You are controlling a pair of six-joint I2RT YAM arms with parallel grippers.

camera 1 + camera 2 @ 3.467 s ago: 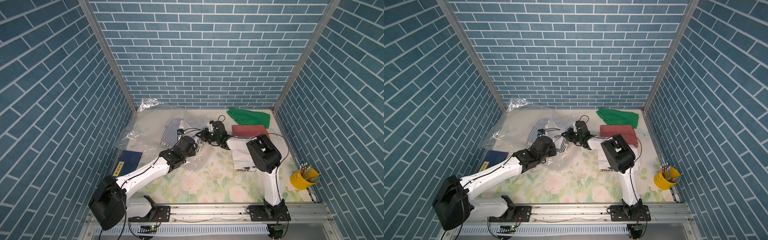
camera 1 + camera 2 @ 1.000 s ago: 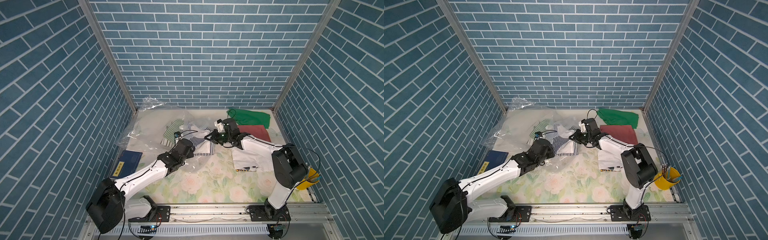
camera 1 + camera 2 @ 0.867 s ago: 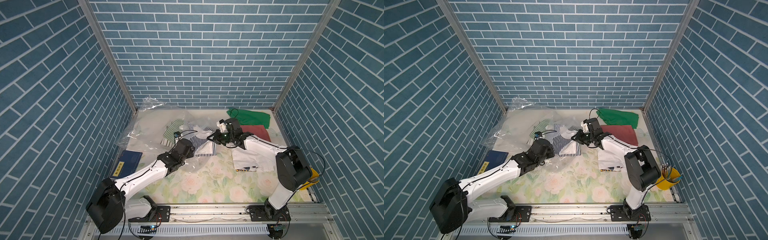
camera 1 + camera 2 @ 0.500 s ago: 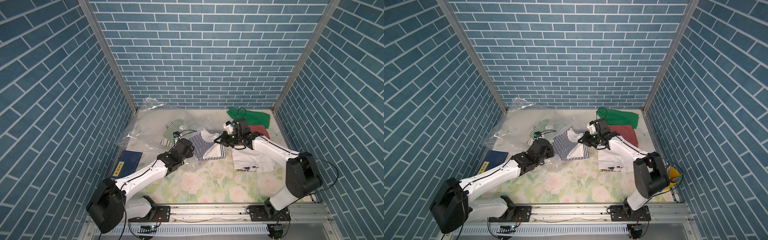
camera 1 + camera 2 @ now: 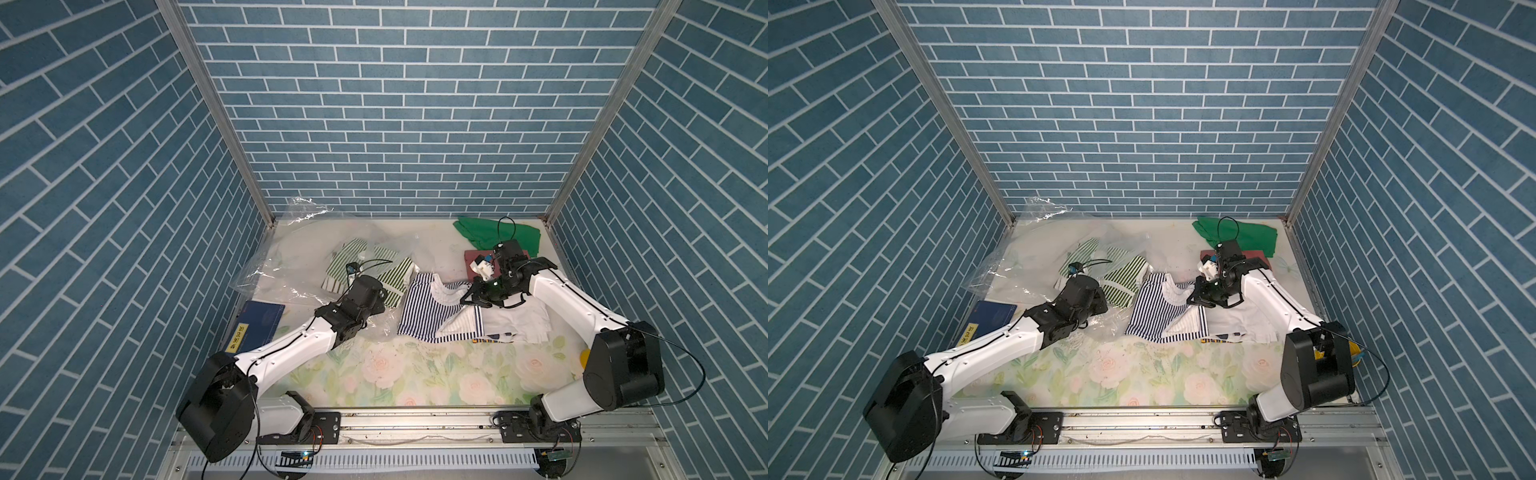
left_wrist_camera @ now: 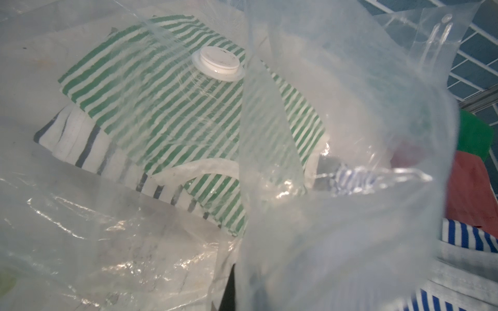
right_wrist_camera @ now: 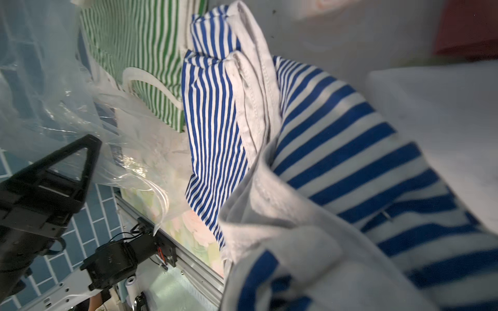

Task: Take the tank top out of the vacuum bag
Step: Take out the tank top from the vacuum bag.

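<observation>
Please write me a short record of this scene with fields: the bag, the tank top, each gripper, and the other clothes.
vacuum bag: clear, crumpled, at the table's back-left; white valve on top
tank top: blue-and-white striped, outside the bag, held up by the right gripper
left gripper: shut on the bag's plastic near its mouth
right gripper: shut on the tank top's white trim
green-striped garment: inside the bag, under the valve
white garment: on the table, beside the tank top
green cloth, red cloth: back-right corner
</observation>
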